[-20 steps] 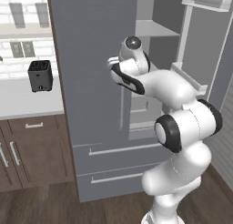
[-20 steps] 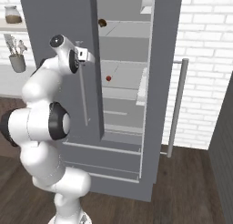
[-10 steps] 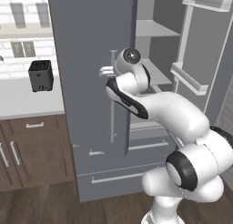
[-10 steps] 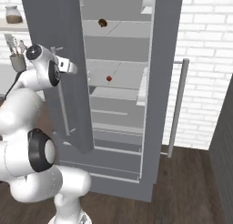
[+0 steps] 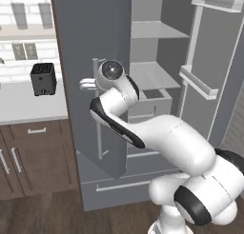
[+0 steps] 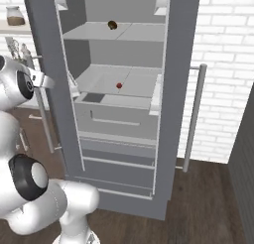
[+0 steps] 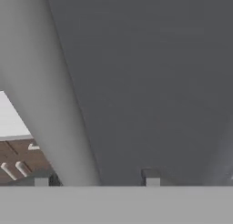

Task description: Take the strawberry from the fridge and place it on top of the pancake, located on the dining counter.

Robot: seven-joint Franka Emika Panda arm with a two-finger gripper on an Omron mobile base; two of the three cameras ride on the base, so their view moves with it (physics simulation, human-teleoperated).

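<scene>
- The fridge (image 6: 163,114) stands open; its left door (image 5: 93,81) could swing back onto our arm as we reach in.
- Our claw (image 7: 96,180) straddles the handle (image 7: 50,114), spread; it may snag.
- The strawberry (image 6: 119,85) sits mid-shelf, easily knocked rolling.

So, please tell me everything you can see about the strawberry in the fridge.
The strawberry is a tiny, roundish red berry; no finer detail shows at this size. It rests on the pale grey middle shelf of the open fridge, roughly mid-shelf, above the closed inner drawer. Nothing but the shelf touches it. A small brown round item sits on the shelf above. The gripper is outside the compartment, by the left door's handle, well apart from the berry.
</scene>
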